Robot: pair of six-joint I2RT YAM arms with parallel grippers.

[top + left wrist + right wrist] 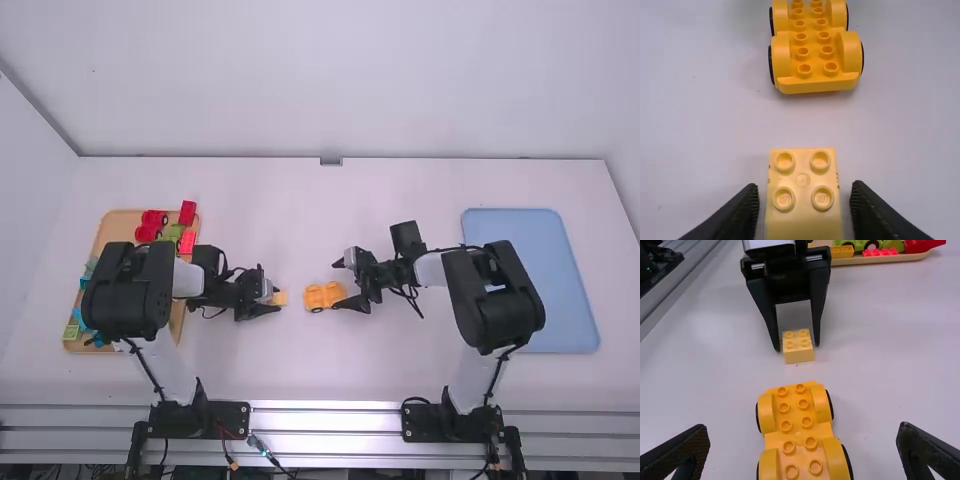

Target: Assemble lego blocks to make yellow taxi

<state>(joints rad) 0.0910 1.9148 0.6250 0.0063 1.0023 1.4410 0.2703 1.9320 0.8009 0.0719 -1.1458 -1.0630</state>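
At far left I had the wooden tray with red and green vehicle pieces, then the left gripper, its fingers apart around the pale yellow two-by-two block, a gap on either side. Just beyond, near mid-table, sat the studded yellow wheeled base, between the widely parted fingers of my right gripper; farther right lay the blue tray.

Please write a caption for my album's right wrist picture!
Yellow wheeled base near the open right gripper, pale yellow block inside open left gripper.
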